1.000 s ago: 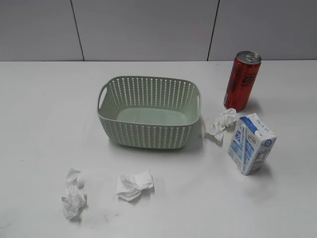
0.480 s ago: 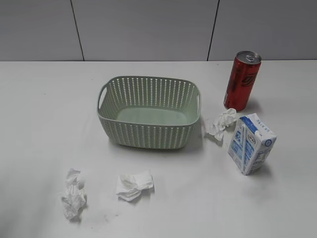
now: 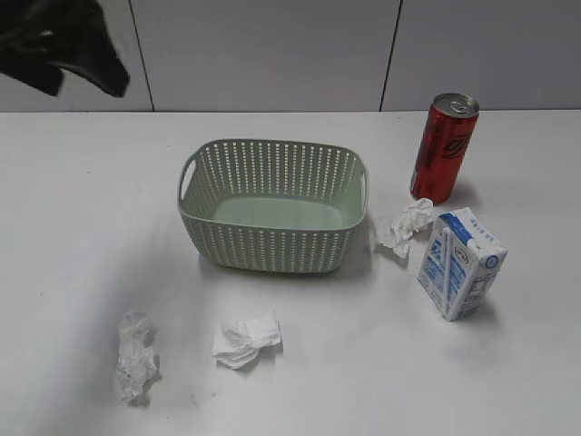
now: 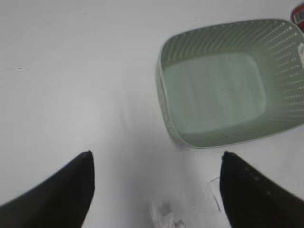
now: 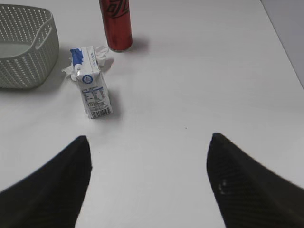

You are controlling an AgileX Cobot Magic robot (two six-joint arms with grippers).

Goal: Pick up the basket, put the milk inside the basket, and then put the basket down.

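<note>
Since half a second earlier, only one thing had changed: my left arm came into the exterior view at the top left corner, dark and blurred, high above the table. On the table itself I saw nothing shifted.

Nearest to the camera lay two crumpled tissues, one at the left and one just beside the middle. Behind them stood the basket, upright and with nothing in it. To its right, apart from it, stood the milk, also upright, with a third tissue between the two, near the foot of the carton. Farthest was the red can, behind the milk.

In the left wrist view the left gripper had its fingers wide apart, holding nothing, and it looked down on the basket from above. In the right wrist view the right gripper was also spread and held nothing, with the milk ahead of it and a little to the left.

I judged that the task was only at its start: the arm was approaching for the first step, the lifting of the basket. The rim or a cut-out handle seemed to me the natural place to grasp.
</note>
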